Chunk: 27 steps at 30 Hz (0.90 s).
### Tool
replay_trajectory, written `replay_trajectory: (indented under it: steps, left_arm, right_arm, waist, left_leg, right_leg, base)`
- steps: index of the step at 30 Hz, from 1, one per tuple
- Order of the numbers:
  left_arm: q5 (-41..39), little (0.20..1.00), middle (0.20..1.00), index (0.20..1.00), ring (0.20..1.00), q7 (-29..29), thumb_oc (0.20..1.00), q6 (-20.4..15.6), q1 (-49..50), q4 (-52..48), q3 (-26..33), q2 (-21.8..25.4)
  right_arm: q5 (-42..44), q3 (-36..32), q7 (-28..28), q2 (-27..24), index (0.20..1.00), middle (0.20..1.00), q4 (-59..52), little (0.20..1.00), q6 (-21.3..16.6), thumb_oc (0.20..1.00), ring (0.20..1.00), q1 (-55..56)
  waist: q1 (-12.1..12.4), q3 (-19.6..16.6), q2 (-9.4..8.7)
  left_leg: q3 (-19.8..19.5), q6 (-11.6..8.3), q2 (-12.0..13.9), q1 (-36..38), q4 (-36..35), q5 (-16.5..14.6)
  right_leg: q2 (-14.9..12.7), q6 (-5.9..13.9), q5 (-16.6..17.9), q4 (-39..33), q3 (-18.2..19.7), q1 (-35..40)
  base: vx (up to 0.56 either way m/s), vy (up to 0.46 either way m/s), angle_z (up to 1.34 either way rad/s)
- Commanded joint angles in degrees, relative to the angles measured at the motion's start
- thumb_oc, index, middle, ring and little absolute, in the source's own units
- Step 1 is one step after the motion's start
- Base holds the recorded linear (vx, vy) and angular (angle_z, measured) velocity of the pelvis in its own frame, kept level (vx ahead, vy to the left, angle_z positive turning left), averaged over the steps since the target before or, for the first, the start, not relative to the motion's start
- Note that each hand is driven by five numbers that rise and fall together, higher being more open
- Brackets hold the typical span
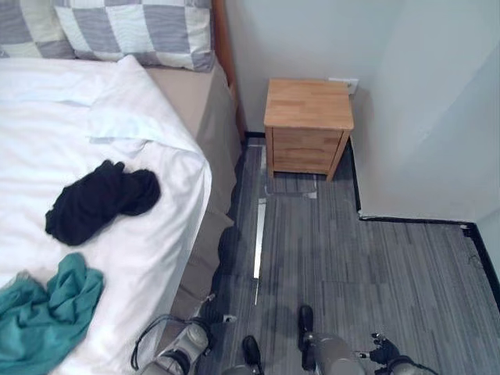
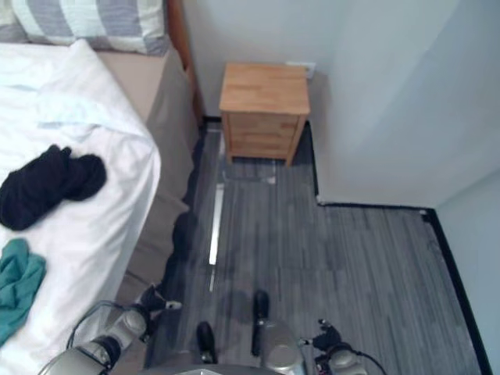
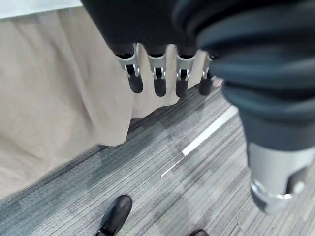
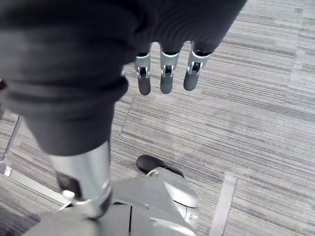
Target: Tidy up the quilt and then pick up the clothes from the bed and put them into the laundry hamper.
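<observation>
no readable text, no labels, no numbers, no signs anywhere

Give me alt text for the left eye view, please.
A black garment and a teal garment lie on a bed's white quilt. A wooden nightstand stands in the corner on grey floor.

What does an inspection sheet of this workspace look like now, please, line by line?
Surface: bed covered by white quilt, a fold rumpled near the checked pillows.
Job's things: black garment bunched mid-quilt; teal garment crumpled nearer the robot, apart from it.
Clutter: nothing seen.
Hands: left hand beside the beige bed skirt, fingers straight, empty; right hand over the floor, fingers straight, empty.
Cables: black cable looped at the left wrist.
Surroundings: wooden nightstand against the wall; grey striped floor.
</observation>
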Motion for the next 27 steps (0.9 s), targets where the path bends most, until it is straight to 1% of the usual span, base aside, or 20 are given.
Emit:
replay_trajectory:
  steps: [1,2,4,5,7,8,9,11,12,14,15,17,18,19,20,23,24,25,26,27]
  left_arm:
    - [-0.62,1.0,1.0,1.0,1.0,1.31,1.0,-0.25,-1.59,-2.98,-0.02,1.97]
    - [-1.42,1.0,1.0,1.0,1.0,1.99,1.0,-0.3,-1.3,-3.11,0.1,1.8]
    - [-1.54,1.0,1.0,1.0,1.0,2.15,1.0,-0.43,-1.04,-2.87,0.38,1.59]
    - [-1.62,1.0,1.0,1.0,1.0,2.12,1.0,-0.69,-0.41,-2.93,0.86,1.1]
    - [-1.57,1.0,1.0,1.0,1.0,2.1,1.0,-1.07,0.03,-3.08,0.86,0.48]
    - [-1.32,1.0,1.0,1.0,1.0,2.05,1.0,-1.18,-0.13,-3.05,0.71,0.39]
    - [-0.21,1.0,1.0,1.0,1.0,1.49,1.0,-0.99,-0.04,-2.75,0.76,0.3]
    - [0.04,1.0,1.0,1.0,1.0,1.02,1.0,-0.45,1.06,-2.43,1.14,0.1]
    - [0.05,1.0,1.0,1.0,1.0,1.02,1.0,-0.45,1.07,-2.43,1.14,0.1]
    - [-0.06,1.0,1.0,1.0,1.0,0.87,1.0,-0.43,2.32,-2.27,1.76,0.13]
    - [-0.19,1.0,1.0,1.0,1.0,0.85,1.0,-0.39,2.36,-2.22,1.96,0.26]
    - [-0.76,1.0,1.0,1.0,1.0,1.16,1.0,-0.33,2.44,-2.92,2.69,0.34]
    - [-0.76,1.0,1.0,1.0,1.0,1.16,1.0,-0.33,2.44,-2.92,2.69,0.34]
    - [-1.6,1.0,1.0,1.0,1.0,1.58,1.0,-0.27,2.14,-3.56,2.82,0.86]
    - [-2.38,1.0,1.0,1.0,1.0,1.84,1.0,-0.39,2.33,-4.0,3.15,1.22]
    - [-2.88,1.0,1.0,1.0,1.0,1.84,1.0,-0.62,2.11,-3.96,3.18,1.51]
    - [-3.44,1.0,1.0,1.0,1.0,1.81,1.0,-1.07,1.73,-3.94,2.76,1.93]
    - [-3.2,1.0,1.0,1.0,1.0,1.92,1.0,-1.45,0.87,-3.54,2.24,2.16]
    - [-2.42,1.0,1.0,1.0,1.0,2.02,1.0,-2.03,-0.64,-2.75,1.56,2.47]
    - [-2.42,1.0,1.0,1.0,1.0,2.02,1.0,-2.03,-0.66,-2.74,1.57,2.49]
  right_arm:
    - [-0.03,1.67,-0.16,-0.76,1.0,1.0,-1.94,1.0,-1.37,1.0,1.0,-2.61]
    - [-0.3,2.2,-0.2,-0.92,1.0,1.0,-2.37,1.0,-0.96,1.0,1.0,-3.29]
    - [-0.67,2.79,-0.09,-0.82,1.0,1.0,-2.32,1.0,-0.91,1.0,1.0,-3.73]
    - [-1.17,3.23,0.08,-0.98,1.0,1.0,-3.02,1.0,-1.04,1.0,1.0,-3.81]
    - [-1.59,3.35,-0.07,-1.27,1.0,1.0,-2.81,1.0,-1.47,1.0,1.0,-4.06]
    - [-1.72,3.28,-0.31,-1.42,1.0,1.0,-2.69,1.0,-1.58,1.0,1.0,-4.14]
    - [-1.92,2.45,-0.56,-1.58,1.0,1.0,-2.07,1.0,-1.63,1.0,1.0,-3.98]
    - [-1.47,1.89,-0.29,-0.98,1.0,1.0,-1.49,1.0,-1.53,1.0,1.0,-3.26]
    - [-1.47,1.89,-0.29,-0.98,1.0,1.0,-1.49,1.0,-1.54,1.0,1.0,-3.25]
    - [-1.38,1.43,-0.07,-0.18,1.0,1.0,-0.76,1.0,-1.5,1.0,1.0,-2.63]
    - [-1.08,1.16,0.11,0.21,1.0,1.0,-0.73,1.0,-1.5,1.0,1.0,-2.54]
    - [-1.42,0.84,0.48,0.44,1.0,1.0,-1.81,1.0,-1.21,1.0,1.0,-2.82]
    - [-1.42,0.84,0.48,0.44,1.0,1.0,-1.8,1.0,-1.21,1.0,1.0,-2.82]
    - [-1.84,1.03,0.29,0.52,1.0,1.0,-2.61,1.0,-1.05,1.0,1.0,-3.77]
    - [-1.59,0.77,0.0,0.62,1.0,1.0,-3.59,1.0,-1.05,1.0,1.0,-3.93]
    - [-1.05,0.46,-0.15,0.43,1.0,1.0,-4.02,1.0,-1.06,1.0,1.0,-4.14]
    - [0.42,0.3,-0.07,-0.05,1.0,1.0,-4.22,1.0,-1.13,1.0,1.0,-4.68]
    - [0.85,0.39,-0.1,-0.51,1.0,1.0,-4.37,1.0,-1.35,1.0,1.0,-5.17]
    - [1.37,0.01,0.19,-1.39,1.0,1.0,-5.17,1.0,-1.58,1.0,1.0,-5.07]
    - [1.37,0.01,0.19,-1.38,1.0,1.0,-5.17,1.0,-1.58,1.0,1.0,-5.08]
  waist:
    - [3.45,1.56,-3.33]
    - [5.08,2.6,-4.76]
    - [5.89,2.48,-5.14]
    - [7.54,1.84,-4.86]
    - [8.69,0.92,-3.69]
    - [8.75,0.36,-3.0]
    - [8.27,-0.37,-1.96]
    - [7.95,-1.38,-1.56]
    - [7.94,-1.36,-1.57]
    - [8.45,-2.41,-2.19]
    - [8.41,-1.9,-2.37]
    - [7.71,0.01,-2.45]
    - [7.71,0.02,-2.45]
    - [7.48,1.59,-1.09]
    - [7.3,2.4,-0.74]
    - [7.18,2.41,-0.85]
    - [6.99,2.29,-1.56]
    - [6.67,2.31,-1.99]
    - [5.45,2.57,-2.35]
    - [5.49,2.49,-2.41]
  left_leg:
    - [-0.54,-1.48,2.0,-3.46,28.91,9.57]
    - [-1.34,0.0,1.4,-10.06,34.01,7.74]
    - [-1.25,0.39,0.56,-11.65,31.96,6.58]
    - [-1.06,1.0,-1.06,-12.95,22.06,5.66]
    - [-0.05,1.22,-1.95,-12.11,5.99,6.21]
    - [2.2,0.65,-1.67,-12.26,0.52,7.94]
    - [12.04,-0.06,0.38,-12.12,-5.18,11.23]
    - [15.1,1.43,-0.31,-8.64,-8.44,10.89]
    - [15.1,1.43,-0.35,-8.57,-8.52,10.92]
    - [13.13,3.47,-2.37,-6.72,-9.3,9.27]
    - [13.16,4.52,-2.98,-5.15,-9.15,7.94]
    - [12.71,6.53,-4.02,-1.82,-8.75,5.65]
    - [12.71,6.53,-4.02,-1.82,-8.75,5.65]
    - [10.33,7.31,-2.92,1.79,-10.1,4.81]
    - [7.6,7.16,-3.03,4.15,-10.98,4.39]
    - [5.77,6.61,-3.03,4.89,-11.28,3.99]
    - [2.35,5.39,-3.53,5.75,-11.3,2.74]
    - [-0.31,4.76,-3.8,5.92,-11.03,1.99]
    - [-4.99,3.25,-3.55,6.79,-11.34,0.82]
    - [-4.93,3.26,-3.61,6.66,-11.32,0.88]
  right_leg:
    - [-1.54,2.38,2.59,-0.38,4.43,0.56]
    - [-1.97,1.96,1.83,-1.93,6.49,3.45]
    - [-2.19,2.41,1.53,-3.1,7.73,4.64]
    - [-2.16,3.36,1.17,-4.9,9.91,6.94]
    - [-1.97,4.68,0.22,-6.68,10.19,9.17]
    - [-1.58,4.9,-0.4,-6.82,9.62,9.76]
    - [-0.89,4.98,-2.24,-6.82,8.22,12.41]
    - [-0.2,5.36,-3.56,-4.93,7.75,13.84]
    - [-0.22,5.37,-3.62,-4.87,7.75,13.86]
    - [-0.81,6.86,-4.03,4.43,7.31,12.78]
    - [-1.62,9.12,-1.41,11.99,6.99,10.37]
    - [-4.68,12.78,7.0,25.15,6.93,4.65]
    - [-4.68,12.78,6.99,25.15,6.93,4.64]
    - [-4.47,11.89,8.55,35.65,7.17,-1.92]
    - [-4.97,10.68,5.67,35.02,6.48,-5.98]
    - [-5.32,10.07,4.79,29.57,6.12,-6.54]
    - [-7.1,9.54,3.66,14.59,7.02,-5.28]
    - [-7.8,9.56,4.13,5.75,9.86,-4.73]
    - [-9.25,11.71,7.45,-3.08,21.79,-5.26]
    - [-9.3,11.72,7.56,-3.15,21.86,-5.38]
  base:
    - [0.45,-0.207,-0.12]
    - [0.35,-0.11,-0.41]
    - [0.42,0.064,-0.77]
    - [0.61,0.203,-0.81]
    - [0.53,0.188,-0.64]
    - [0.6,0.165,-0.49]
    - [0.45,0.114,-0.3]
    - [0.5,0.117,0.36]
    - [0.54,0.124,0.41]
    - [0.38,0.112,-0.01]
    - [0.29,0.146,-0.07]
    - [0.23,0.117,0.06]
    - [0.37,0.085,0.28]
    - [0.48,0.004,0.51]
    - [0.48,0.003,0.66]
    - [0.31,-0.148,1.03]
    - [0.45,-0.321,1.26]
    - [0.73,-0.546,1.16]
    - [0.44,-0.359,0.95]
    - [0.45,-0.377,1.98]
